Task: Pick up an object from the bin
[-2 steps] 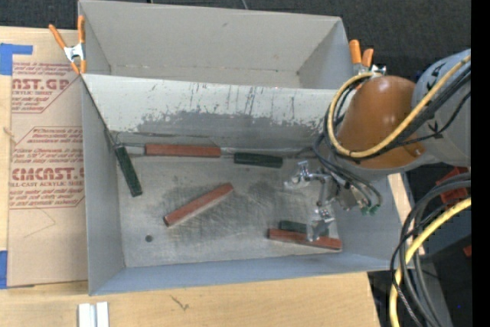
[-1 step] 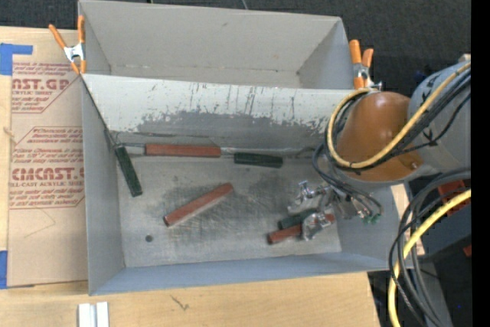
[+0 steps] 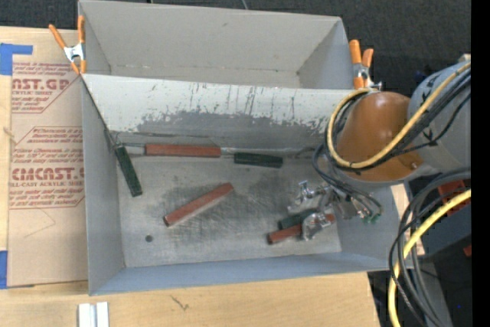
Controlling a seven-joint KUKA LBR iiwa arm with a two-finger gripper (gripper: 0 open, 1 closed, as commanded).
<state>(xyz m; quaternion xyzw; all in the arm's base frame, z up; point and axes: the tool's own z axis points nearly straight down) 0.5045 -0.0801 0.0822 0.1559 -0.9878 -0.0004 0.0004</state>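
Hand (image 3: 310,209): low in the bin's (image 3: 103,241) near right corner, above a short red stick (image 3: 280,236) and a green stick (image 3: 290,223); whether wide or narrow, cannot tell.

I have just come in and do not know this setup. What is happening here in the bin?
A robot arm reaches into the grey bin from the right. Its jaws are low in the near right corner, just over a short red-brown stick and a small dark green piece that lie together on the floor. Nothing looks lifted yet. A slanted red-brown stick lies in the middle, a dark green stick lies by the left wall, and a long red-brown stick and a second green stick lie along the back.
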